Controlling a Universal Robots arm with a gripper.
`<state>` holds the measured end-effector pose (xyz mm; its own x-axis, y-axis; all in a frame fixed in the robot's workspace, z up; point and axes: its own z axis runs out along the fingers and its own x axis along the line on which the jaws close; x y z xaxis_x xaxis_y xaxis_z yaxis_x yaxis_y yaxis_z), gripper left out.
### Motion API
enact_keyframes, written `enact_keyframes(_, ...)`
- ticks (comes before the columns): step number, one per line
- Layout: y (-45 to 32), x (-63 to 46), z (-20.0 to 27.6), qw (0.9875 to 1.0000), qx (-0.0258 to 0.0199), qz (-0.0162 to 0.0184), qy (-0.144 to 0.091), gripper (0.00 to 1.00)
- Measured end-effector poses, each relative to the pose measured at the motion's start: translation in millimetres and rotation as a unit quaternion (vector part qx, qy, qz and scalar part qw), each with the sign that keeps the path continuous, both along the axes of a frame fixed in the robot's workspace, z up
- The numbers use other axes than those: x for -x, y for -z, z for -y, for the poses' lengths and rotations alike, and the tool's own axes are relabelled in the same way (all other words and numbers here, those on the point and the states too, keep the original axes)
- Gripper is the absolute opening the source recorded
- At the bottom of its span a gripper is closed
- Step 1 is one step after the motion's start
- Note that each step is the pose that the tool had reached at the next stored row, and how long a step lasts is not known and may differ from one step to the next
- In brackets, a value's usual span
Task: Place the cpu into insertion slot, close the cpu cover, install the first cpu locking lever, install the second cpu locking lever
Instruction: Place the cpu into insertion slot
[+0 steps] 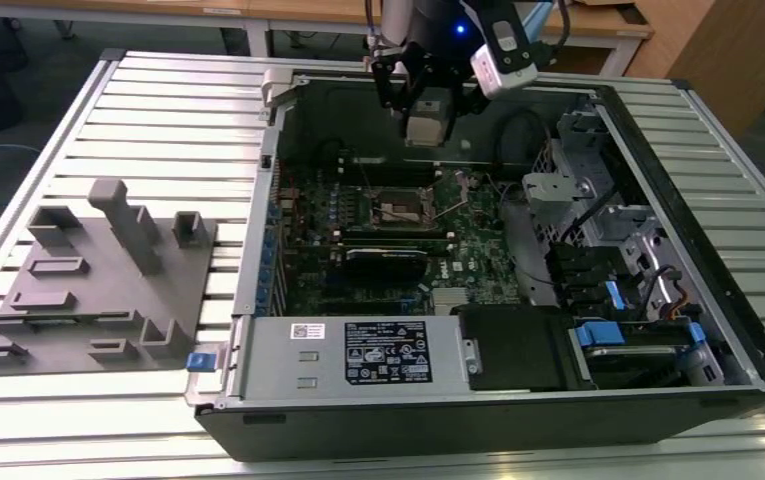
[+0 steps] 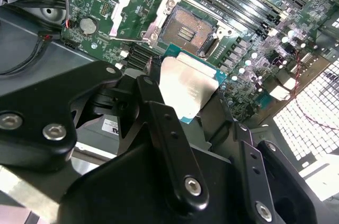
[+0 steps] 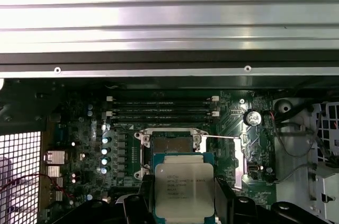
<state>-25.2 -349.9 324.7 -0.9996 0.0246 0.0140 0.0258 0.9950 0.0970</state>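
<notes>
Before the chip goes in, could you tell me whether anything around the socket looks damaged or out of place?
Nothing stands out. The gripper holds the cpu by its edges above the board; the insertion slot lies bare, and the cpu cover is swung open.

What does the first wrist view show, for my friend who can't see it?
Black fingers hold the cpu, a silvery square chip, over a green circuit board. Just past it the insertion slot lies open and empty, with long memory slots beyond.
</notes>
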Motion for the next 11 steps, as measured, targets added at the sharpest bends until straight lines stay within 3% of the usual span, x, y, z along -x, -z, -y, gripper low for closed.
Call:
enact_keyframes(7,0.4,0.0,0.0,1.0,-0.0002,0.0001,0.0,0.54)
enact_keyframes(11,3.2,0.0,0.0,1.0,-0.0002,0.0024,0.0,0.54)
